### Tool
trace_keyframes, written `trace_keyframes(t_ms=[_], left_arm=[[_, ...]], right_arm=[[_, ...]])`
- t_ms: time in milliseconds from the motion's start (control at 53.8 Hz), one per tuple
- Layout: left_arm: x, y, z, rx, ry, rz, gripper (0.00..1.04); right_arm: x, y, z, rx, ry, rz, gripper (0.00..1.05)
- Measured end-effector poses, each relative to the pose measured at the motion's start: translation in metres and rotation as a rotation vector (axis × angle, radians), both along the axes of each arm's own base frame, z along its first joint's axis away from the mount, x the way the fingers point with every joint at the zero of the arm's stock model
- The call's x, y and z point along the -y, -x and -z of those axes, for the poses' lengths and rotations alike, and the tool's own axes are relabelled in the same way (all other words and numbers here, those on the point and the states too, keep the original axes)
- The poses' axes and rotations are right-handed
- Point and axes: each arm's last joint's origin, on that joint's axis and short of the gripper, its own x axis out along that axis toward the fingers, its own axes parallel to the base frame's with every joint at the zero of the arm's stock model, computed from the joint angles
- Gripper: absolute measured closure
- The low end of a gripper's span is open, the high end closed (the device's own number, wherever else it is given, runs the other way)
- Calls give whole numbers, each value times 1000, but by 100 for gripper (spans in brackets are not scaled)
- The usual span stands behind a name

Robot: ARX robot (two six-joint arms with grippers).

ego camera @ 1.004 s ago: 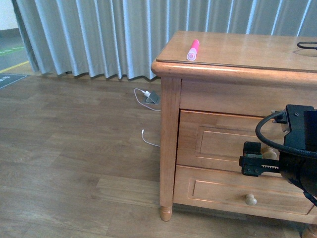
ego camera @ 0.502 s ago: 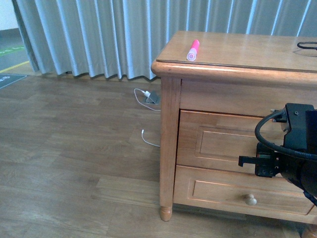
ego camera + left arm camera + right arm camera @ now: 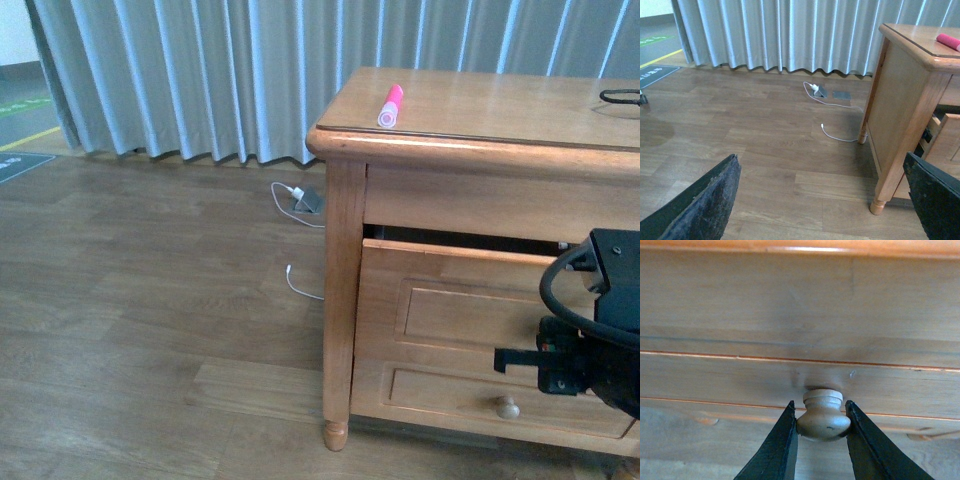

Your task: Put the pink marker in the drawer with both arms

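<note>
While the left tool [image 3: 820, 165] shows only in its own wrist view, its two black fingers [image 3: 710, 200] stand wide apart with nothing between them, above the brown plank floor [image 3: 150, 300]. A pale grey curtain [image 3: 200, 70] hangs along the back. A white cable [image 3: 300, 285] and a small charger [image 3: 306, 199] lie on the floor just left of the wooden desk [image 3: 343, 300].

The pink marker [image 3: 390, 104] lies on the desk top near its front left corner, its paler cap end towards the front edge, well apart from both tools. Below it, the top drawer [image 3: 440, 300] stands slightly out from the desk, with a dark gap along its upper edge.

Further right, the right tool [image 3: 545, 365] is at the drawer front. Its wrist view shows its two fingers [image 3: 777, 445] closed narrowly on the drawer's round wooden knob [image 3: 823, 421], touching it on both sides. The lower drawer's knob [image 3: 508, 407] shows just below that tool. A black cable [image 3: 620, 96] rests on the desk top at the far right.
</note>
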Motion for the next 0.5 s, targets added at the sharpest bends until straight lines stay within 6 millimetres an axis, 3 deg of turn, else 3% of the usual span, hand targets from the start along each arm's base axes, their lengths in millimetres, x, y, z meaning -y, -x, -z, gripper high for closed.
trace_keyframes(t_ms=[391, 502], left_arm=[[0, 0, 0, 0, 0, 0, 6], [0, 0, 0, 0, 0, 0, 6]], right_arm=[[9, 83, 6, -27, -35, -61, 82], [12, 96, 6, -27, -37, -78, 80]])
